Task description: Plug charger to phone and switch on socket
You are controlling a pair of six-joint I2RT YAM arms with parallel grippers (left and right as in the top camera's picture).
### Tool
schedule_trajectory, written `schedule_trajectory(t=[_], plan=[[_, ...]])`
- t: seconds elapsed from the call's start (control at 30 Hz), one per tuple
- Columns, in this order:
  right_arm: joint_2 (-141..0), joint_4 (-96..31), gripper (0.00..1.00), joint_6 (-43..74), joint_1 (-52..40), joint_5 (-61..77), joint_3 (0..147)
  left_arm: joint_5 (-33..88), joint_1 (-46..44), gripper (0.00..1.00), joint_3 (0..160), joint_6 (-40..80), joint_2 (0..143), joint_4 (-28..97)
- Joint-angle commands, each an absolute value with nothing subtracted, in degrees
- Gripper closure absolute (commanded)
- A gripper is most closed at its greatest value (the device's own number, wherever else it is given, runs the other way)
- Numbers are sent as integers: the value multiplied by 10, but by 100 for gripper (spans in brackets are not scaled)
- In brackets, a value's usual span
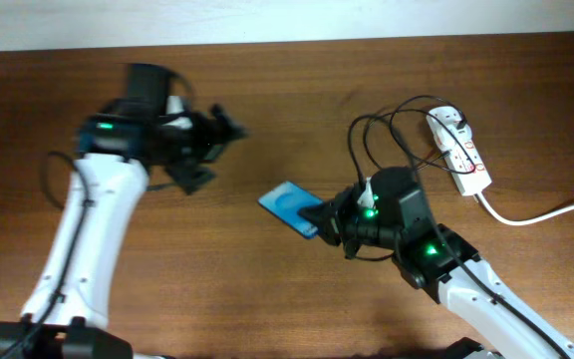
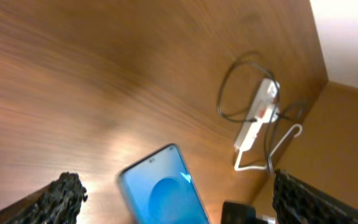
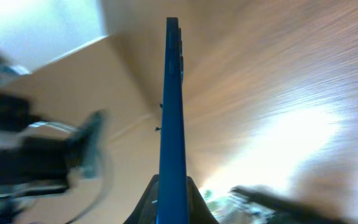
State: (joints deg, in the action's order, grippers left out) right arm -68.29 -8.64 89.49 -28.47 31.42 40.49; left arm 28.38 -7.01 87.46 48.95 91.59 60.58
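Observation:
The phone [image 1: 289, 206] with its blue screen is held at one end by my right gripper [image 1: 319, 218], lifted off the wooden table at centre. In the right wrist view it runs edge-on [image 3: 171, 106] between my shut fingers [image 3: 171, 196]. It also shows in the left wrist view [image 2: 163, 190]. The white socket strip [image 1: 458, 150] lies at the far right, with the thin black charger cable [image 1: 387, 125] looped beside it and its white plug head on the strip; the connector tip is hidden. My left gripper [image 1: 225, 130] is open and empty, up and left of the phone.
The socket's thick white cord [image 1: 546, 209] runs off the right edge. The strip and cable loop also show in the left wrist view [image 2: 258, 115]. A pale wall borders the table's far edge.

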Motion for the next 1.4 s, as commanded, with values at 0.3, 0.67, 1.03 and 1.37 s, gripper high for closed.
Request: schedule_trajectory(t=[0.3,0.67,1.03,1.37], plan=[[-679,-110,96,692,-289,302,408,403,90,1,885,134,690,756],[-679,-139,96,729,-289,366,408,267,92,1,737,267,459,710],[-679,23,96,944,-289,444,408,378,92,0,442,524,452,395],[-691,51,96,1002,-319,369,408,386,16,14,440,653,500,260]])
